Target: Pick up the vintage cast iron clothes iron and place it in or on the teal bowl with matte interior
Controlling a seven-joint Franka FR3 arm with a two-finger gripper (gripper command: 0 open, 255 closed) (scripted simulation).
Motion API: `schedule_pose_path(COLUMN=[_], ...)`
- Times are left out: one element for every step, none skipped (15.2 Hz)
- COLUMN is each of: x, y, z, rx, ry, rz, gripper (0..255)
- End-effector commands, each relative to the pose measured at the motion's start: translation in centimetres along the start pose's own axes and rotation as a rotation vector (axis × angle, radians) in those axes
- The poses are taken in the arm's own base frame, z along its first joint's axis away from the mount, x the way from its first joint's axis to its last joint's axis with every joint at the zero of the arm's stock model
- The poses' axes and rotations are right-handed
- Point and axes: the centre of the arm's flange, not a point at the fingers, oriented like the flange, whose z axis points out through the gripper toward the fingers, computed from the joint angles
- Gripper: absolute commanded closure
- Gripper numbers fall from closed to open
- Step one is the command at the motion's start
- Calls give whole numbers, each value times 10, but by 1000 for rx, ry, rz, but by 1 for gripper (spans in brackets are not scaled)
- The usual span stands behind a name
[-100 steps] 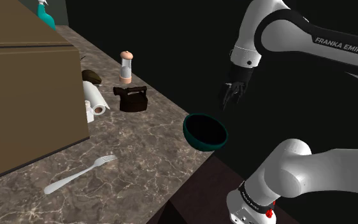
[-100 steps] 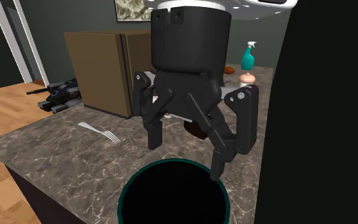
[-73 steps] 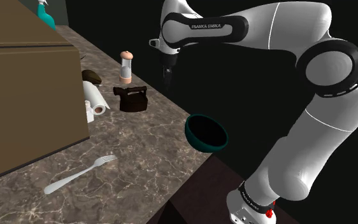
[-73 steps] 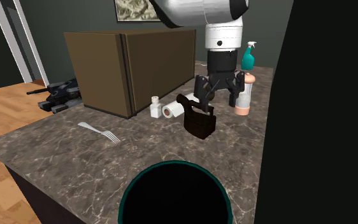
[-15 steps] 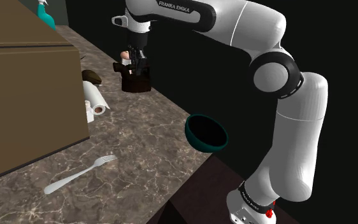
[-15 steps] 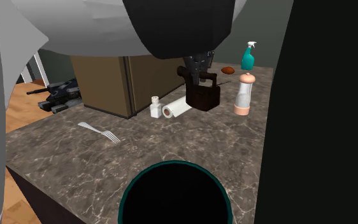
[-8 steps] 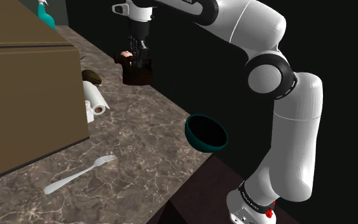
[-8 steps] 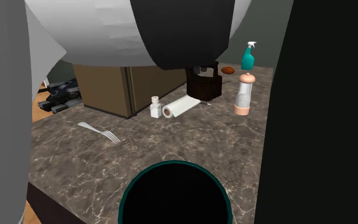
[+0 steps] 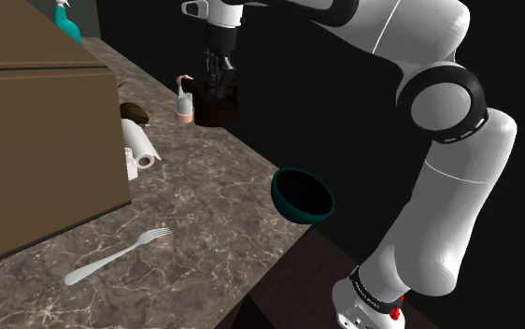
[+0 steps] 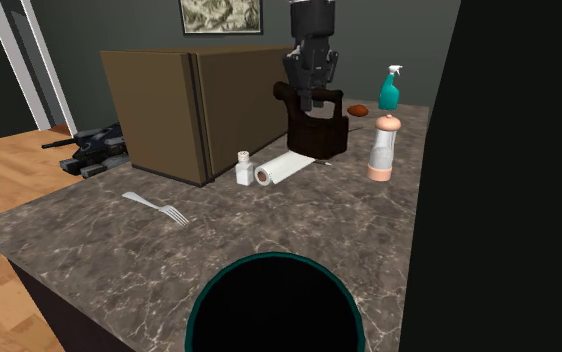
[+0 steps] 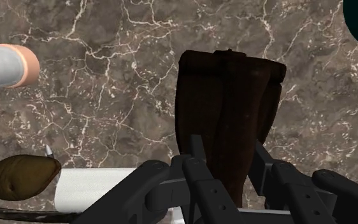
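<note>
**Holding the iron up high, with the bowl next**

The black pincer (image 10: 311, 92) is closed tight on the top handle of the dark brown iron (image 10: 317, 128). Its two fingers squeeze the handle from both sides. The iron hangs in the air over the far end of the marble bench (image 9: 205, 220). Off to the side are the paper roll (image 9: 141, 145) and the shaker (image 10: 382, 150) with the peach top.

The teal bowl (image 9: 285, 198) sits right at the bench's edge, on the side near the stand. It is well apart from the iron and has nothing in it.

So the picking up looks done, and this is the carrying part. Next, the arm should swing the iron across to the bowl and stop over its middle. Then it should go down slowly and let go. The iron looks heavy and the bowl is close to the edge. A soft landing would help keep the bowl from tipping or sliding off.
</note>
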Motion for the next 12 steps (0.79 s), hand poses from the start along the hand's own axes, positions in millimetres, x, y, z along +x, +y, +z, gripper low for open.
schedule_pose_path(x=[-15,-22,-29,-35,-42,-49,-56,-62,-69,-76,-82,-89], y=[-25,-36,-48,-59,-70,-82,-93,-104,-116,-127,-138,-150], z=[-1,-2,-3,-4,-4,-5,-6,-6,-7,-8,-8,-9], rx=[0,0,0,0,0,0,0,0,0,0,0,0], ry=[0,0,0,0,0,0,0,0,0,0,0,0], rz=[0,0,0,0,0,0,0,0,0,0,0,0], gripper=[255,255,255,255,255,255,255,255,255,255,255,255])
